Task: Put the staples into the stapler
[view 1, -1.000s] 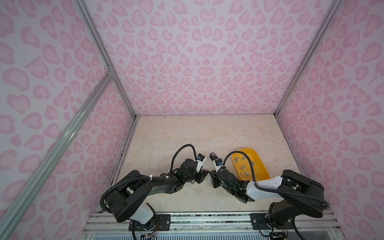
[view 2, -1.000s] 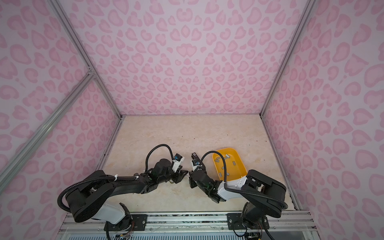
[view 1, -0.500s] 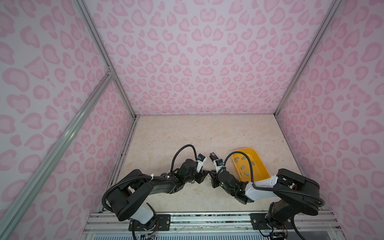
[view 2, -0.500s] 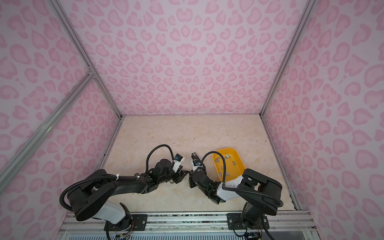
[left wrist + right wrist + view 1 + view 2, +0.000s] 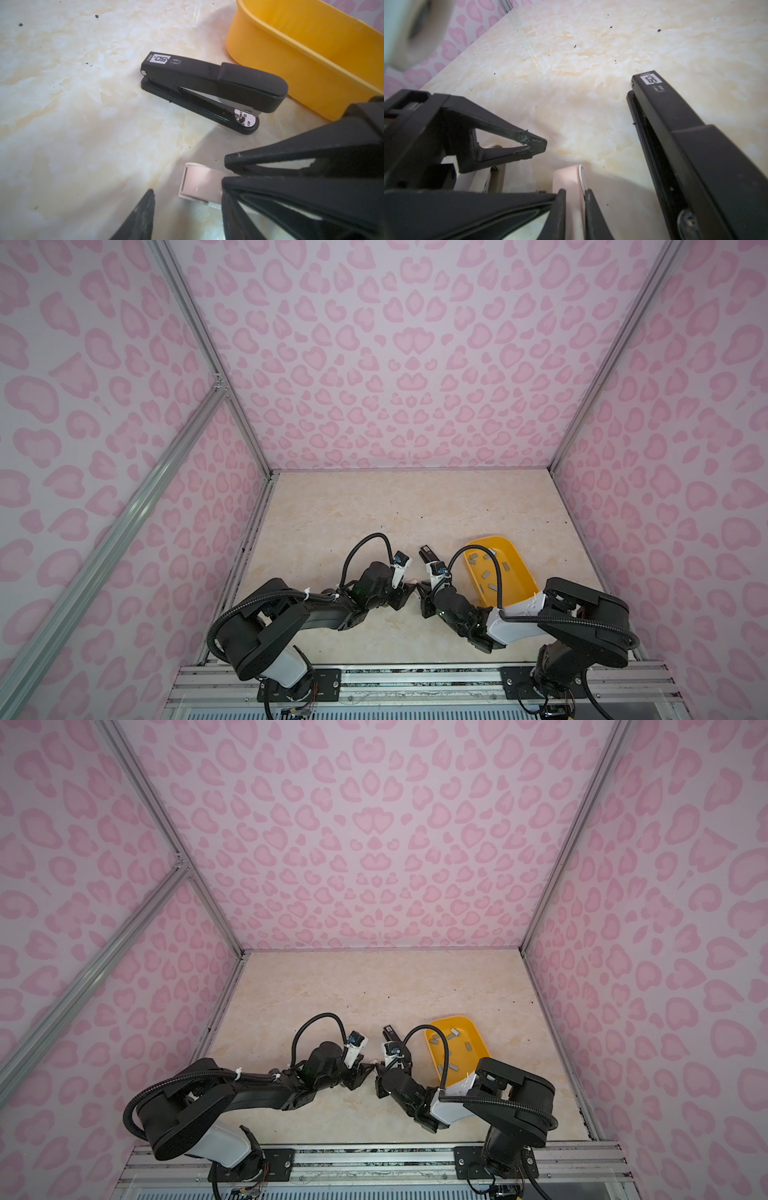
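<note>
Nearest, the right gripper (image 5: 575, 193) is seen clamped on the pink stapler (image 5: 198, 182). The left gripper (image 5: 187, 187) is spread about it, and whether it grips cannot be told. Beyond, at twelve o'clock, a black stapler (image 5: 207, 83) is laid. The staples (image 5: 472, 559) are left in the yellow tray (image 5: 517, 578), at two o'clock of the grippers, nearer the right arm, its long axis eleven-to-five. Since a second ago, the right elbow and forearm have shifted to the left, and both hands have sunk slightly.
</note>
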Controlling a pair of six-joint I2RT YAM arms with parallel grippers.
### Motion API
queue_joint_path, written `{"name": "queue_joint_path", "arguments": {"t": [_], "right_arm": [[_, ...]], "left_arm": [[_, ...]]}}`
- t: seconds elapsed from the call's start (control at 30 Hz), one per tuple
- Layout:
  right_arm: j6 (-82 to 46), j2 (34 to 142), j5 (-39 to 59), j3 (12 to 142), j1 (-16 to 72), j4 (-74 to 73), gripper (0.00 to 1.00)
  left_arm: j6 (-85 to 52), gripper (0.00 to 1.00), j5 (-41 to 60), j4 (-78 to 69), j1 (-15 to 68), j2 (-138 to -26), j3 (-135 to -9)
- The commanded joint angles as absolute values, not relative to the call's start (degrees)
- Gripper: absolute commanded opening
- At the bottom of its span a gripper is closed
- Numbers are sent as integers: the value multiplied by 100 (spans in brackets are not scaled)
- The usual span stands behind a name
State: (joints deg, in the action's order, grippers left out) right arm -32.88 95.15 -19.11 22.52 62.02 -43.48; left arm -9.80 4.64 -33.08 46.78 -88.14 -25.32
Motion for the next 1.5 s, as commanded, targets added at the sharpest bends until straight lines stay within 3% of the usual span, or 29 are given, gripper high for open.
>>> {"name": "queue_joint_path", "arguments": {"t": [0.0, 0.33, 0.57, 0.67, 0.77, 0.83, 0.9, 1.03, 1.17, 1.27, 1.37, 1.47], "right_arm": [[-3303, 9739, -1790, 2121, 6218, -3100, 17], [-3058, 9173, -1777, 2479, 6084, -2523, 17], [-2649, 7705, -2212, 3452, 5929, -835, 29], [-2746, 7094, -2651, 3906, 5868, -4, 36], [-3007, 6514, -3155, 4306, 5670, 638, 42], [-3280, 6195, -3167, 4644, 5255, 1199, 42], [-3550, 6012, -3025, 4938, 4713, 1597, 42], [-2886, 6047, -2969, 5235, 3632, 1581, 53], [-1505, 6196, -4416, 4747, 3001, 771, 70], [-1018, 6016, -3786, 3908, 2069, -31, 82], [-2255, 5878, -3582, 3738, 997, 622, 78], [-2976, 5899, -2745, 3562, 37, 1102, 73]], "left_arm": [[-923, 53, 408, -3663, 4681, -8898, -2535], [-913, 53, 253, -3418, 4685, -8643, -2706], [-958, 56, -476, -2419, 4685, -7743, -3256], [-1043, 61, -1141, -1903, 4685, -6978, -3503], [-1109, 80, -2397, -1513, 4664, -6406, -3716], [-1456, 97, -3898, -955, 4527, -6248, -4009], [-2002, 95, -4824, -188, 4191, -6179, -4333], [-1940, 96, -3853, -406, 3090, -5749, -4089], [-1270, 96, -4150, -1035, 2470, -5153, -3504], [-569, 96, -4143, -1861, 2044, -5050, -2892], [-658, 96, -4631, -2230, 1650, -5137, -2332], [-847, 96, -4347, -2813, 1334, -5303, -1800]]}}
